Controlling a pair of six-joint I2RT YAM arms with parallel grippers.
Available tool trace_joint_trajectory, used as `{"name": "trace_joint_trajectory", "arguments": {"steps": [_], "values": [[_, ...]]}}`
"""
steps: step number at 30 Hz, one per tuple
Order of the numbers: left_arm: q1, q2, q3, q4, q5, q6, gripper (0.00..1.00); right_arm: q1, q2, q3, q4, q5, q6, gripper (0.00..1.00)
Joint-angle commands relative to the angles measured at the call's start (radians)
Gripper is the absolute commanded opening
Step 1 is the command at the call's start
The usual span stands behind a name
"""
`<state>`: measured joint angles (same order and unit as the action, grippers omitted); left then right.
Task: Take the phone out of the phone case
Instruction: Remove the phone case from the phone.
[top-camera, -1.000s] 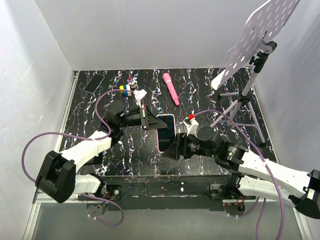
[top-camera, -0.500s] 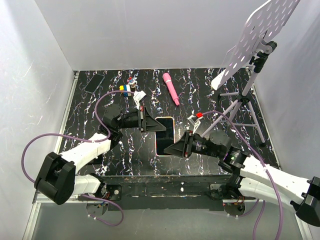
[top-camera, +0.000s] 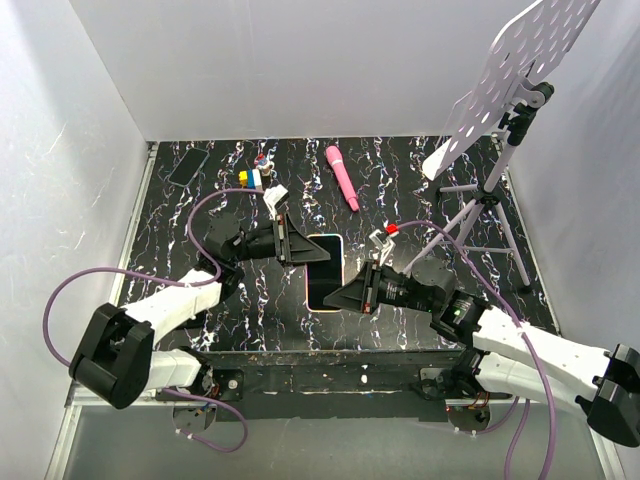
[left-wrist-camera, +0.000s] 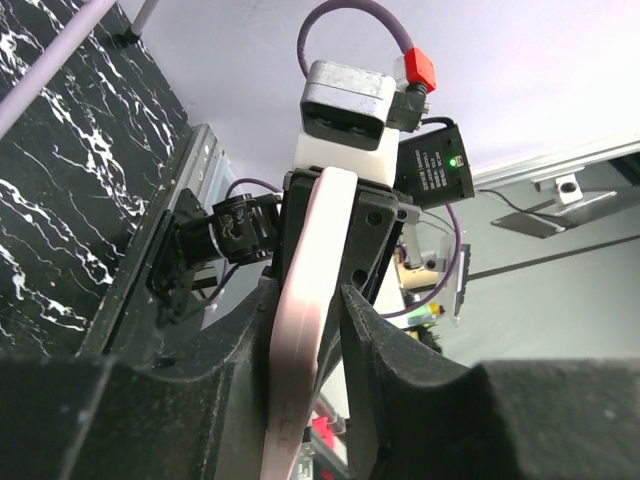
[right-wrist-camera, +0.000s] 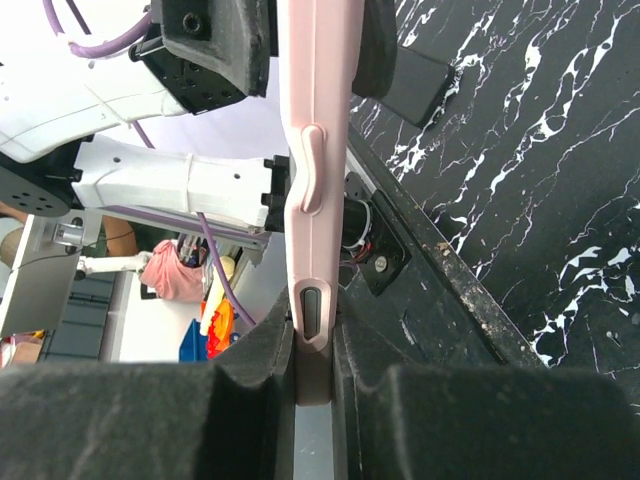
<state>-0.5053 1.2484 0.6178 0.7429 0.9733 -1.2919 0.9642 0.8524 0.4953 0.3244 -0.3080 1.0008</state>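
Left end effector (top-camera: 292, 244) has its fingers slightly open around the far end of the pale pink phone case (right-wrist-camera: 318, 120). Right end effector (top-camera: 352, 294) has its fingers pressed tight on the near end. The black phone (top-camera: 324, 268) sits inside the case, screen up, over the marbled desk (top-camera: 420, 180) between both arms. A pink wand (top-camera: 341, 177) lies farther back.

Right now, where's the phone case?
Top view, centre: the phone case is held by the right gripper at its near-right edge, with the left gripper slightly open around its far-left corner.
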Motion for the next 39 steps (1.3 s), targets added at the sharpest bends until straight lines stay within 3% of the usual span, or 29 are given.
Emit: {"name": "trace_joint_trajectory", "arguments": {"steps": [1, 3, 6, 8, 12, 17, 27, 31, 35, 39], "values": [[-0.024, 0.008, -0.024, 0.097, -0.035, -0.109, 0.31, 0.004, -0.001, 0.054, 0.062, 0.027, -0.025, 0.01], [-0.038, 0.023, -0.017, 0.124, -0.035, -0.125, 0.28, 0.004, 0.004, 0.052, 0.070, 0.024, -0.024, 0.01], [-0.047, 0.040, 0.011, 0.115, -0.025, -0.127, 0.00, 0.002, 0.016, 0.061, 0.071, 0.004, -0.031, 0.01], [-0.045, 0.049, 0.028, 0.096, -0.009, -0.132, 0.00, 0.004, 0.014, 0.090, -0.028, 0.012, -0.066, 0.19], [-0.033, 0.097, 0.075, 0.159, 0.059, -0.179, 0.00, -0.004, -0.022, 0.101, -0.159, -0.029, -0.136, 0.45], [-0.024, 0.157, 0.126, 0.268, 0.146, -0.256, 0.00, -0.019, -0.076, 0.066, -0.078, -0.170, -0.152, 0.52], [-0.024, 0.143, 0.155, 0.268, 0.171, -0.251, 0.00, -0.021, 0.002, 0.084, 0.034, -0.296, -0.151, 0.42], [-0.024, 0.140, 0.164, 0.248, 0.171, -0.247, 0.00, -0.019, 0.020, 0.097, 0.032, -0.284, -0.172, 0.30], [-0.024, 0.132, 0.163, 0.251, 0.176, -0.257, 0.00, -0.021, 0.023, 0.120, -0.033, -0.215, -0.231, 0.02], [-0.024, 0.135, 0.152, 0.331, 0.192, -0.346, 0.00, -0.021, 0.028, 0.124, -0.050, -0.195, -0.333, 0.01]]}}
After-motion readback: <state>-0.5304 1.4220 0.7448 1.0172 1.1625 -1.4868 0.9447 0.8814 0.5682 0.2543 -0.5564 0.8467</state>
